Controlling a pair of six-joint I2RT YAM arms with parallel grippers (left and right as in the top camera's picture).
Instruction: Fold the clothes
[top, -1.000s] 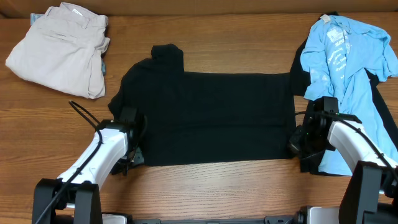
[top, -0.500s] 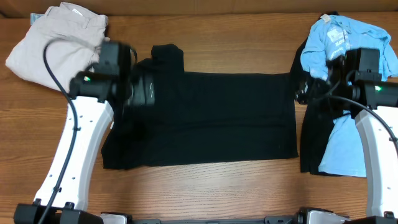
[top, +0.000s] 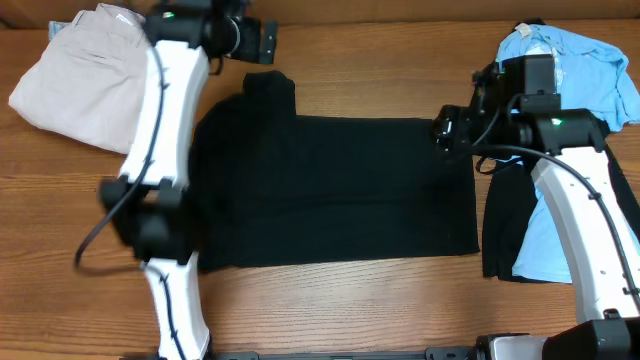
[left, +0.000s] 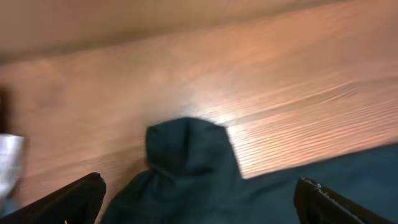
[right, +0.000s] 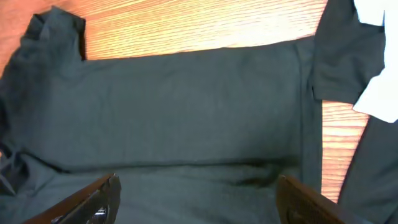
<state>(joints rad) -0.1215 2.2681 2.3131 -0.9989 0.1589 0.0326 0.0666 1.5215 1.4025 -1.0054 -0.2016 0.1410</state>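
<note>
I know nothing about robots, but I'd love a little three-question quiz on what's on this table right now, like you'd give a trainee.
1. True or false: the right gripper is clamped on the black T-shirt.
2. What lies in the far left corner of the table? A) folded beige trousers B) a white towel C) a pair of shoes
3. Fill in: at the right, a ___ tee lies over another black garment.
Key: 1 false, it is open above the shirt. 2 A. 3 light blue.
</note>
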